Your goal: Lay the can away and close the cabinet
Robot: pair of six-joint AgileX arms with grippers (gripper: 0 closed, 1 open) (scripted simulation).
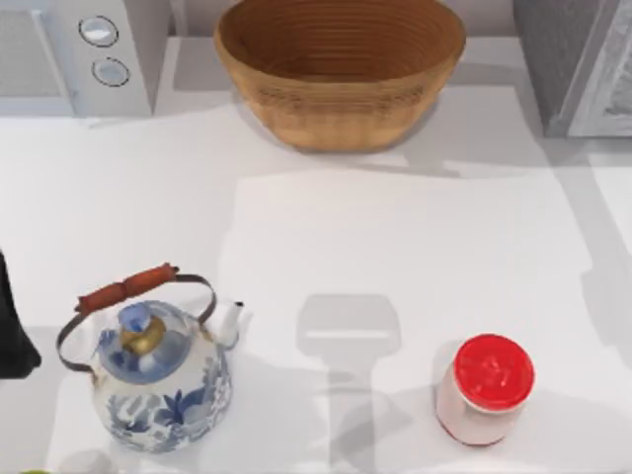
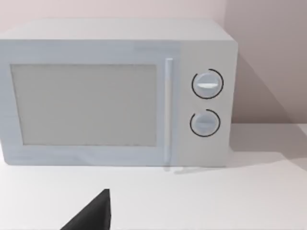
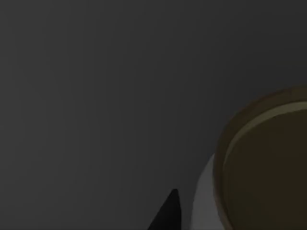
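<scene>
The can (image 1: pixel 484 388), white with a red lid, stands upright near the front right of the table. The grey cabinet (image 1: pixel 578 64) sits at the far right corner, cut off by the picture's edge, and I cannot tell how its door stands. My left arm (image 1: pixel 12 326) is parked at the table's left edge, far from the can. In the left wrist view a dark tip of my left gripper (image 2: pixel 91 214) points toward the microwave (image 2: pixel 120 93). The right wrist view is dark, with a dark tip of my right gripper (image 3: pixel 167 213) low in it.
A large woven basket (image 1: pixel 341 69) stands at the back middle. The white microwave (image 1: pixel 84 54) is at the back left. A blue-and-white kettle (image 1: pixel 158 375) with a red-wrapped handle stands at the front left. Bare white tabletop (image 1: pixel 395 247) lies between them.
</scene>
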